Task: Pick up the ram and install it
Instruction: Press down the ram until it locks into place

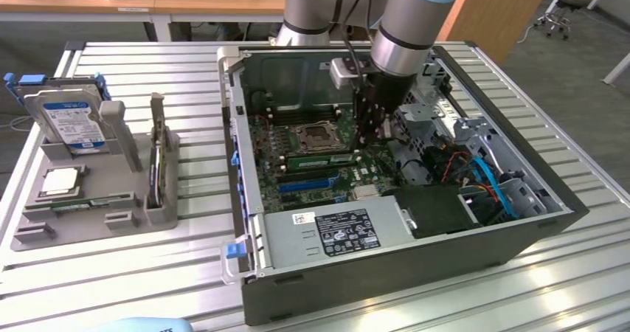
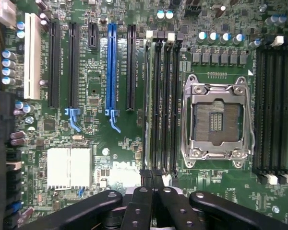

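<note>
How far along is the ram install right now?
Done: the ram is off the tray and standing in a slot beside the processor socket. In hand: the gripper, jaws shut, is at one end of the stick. Left: full seating; I cannot tell whether it's latched.

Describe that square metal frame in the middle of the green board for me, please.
The processor socket is a square, silvery metal frame with screws at its corners, lying flat on the green motherboard inside the open computer case. Its dark centre shows a fine grid of contacts and holds no chip, so it looks empty. Rows of long black memory slots run along two opposite sides of it. Nothing touches it.
</note>
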Tool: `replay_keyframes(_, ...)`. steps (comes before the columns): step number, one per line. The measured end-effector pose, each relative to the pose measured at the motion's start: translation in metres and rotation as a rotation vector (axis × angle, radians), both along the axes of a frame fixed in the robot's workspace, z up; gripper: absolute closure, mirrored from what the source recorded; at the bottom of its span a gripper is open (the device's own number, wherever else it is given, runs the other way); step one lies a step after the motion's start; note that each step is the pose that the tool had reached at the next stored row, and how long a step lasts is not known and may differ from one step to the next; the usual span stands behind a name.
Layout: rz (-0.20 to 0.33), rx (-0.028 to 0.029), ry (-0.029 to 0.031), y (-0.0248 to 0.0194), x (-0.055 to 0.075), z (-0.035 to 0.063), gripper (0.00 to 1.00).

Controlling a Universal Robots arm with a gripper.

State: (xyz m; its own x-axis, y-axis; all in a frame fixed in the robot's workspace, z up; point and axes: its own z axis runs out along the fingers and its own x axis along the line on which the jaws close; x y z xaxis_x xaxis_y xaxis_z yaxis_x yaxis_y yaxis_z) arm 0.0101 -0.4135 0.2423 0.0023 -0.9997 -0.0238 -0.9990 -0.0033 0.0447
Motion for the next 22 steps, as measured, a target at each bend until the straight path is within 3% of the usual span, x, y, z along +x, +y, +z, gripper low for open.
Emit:
replay_keyframes(5,0.0,-0.0001,0.0,0.0,0.0,0.0081,0.9)
replay_keyframes(11,0.0,0.0,0.0,0.0,-0.001,0.0083,0.9)
replay_keyframes(22,0.0,0.0002,-0.0001,0.0001,-0.034,0.0076,0.9)
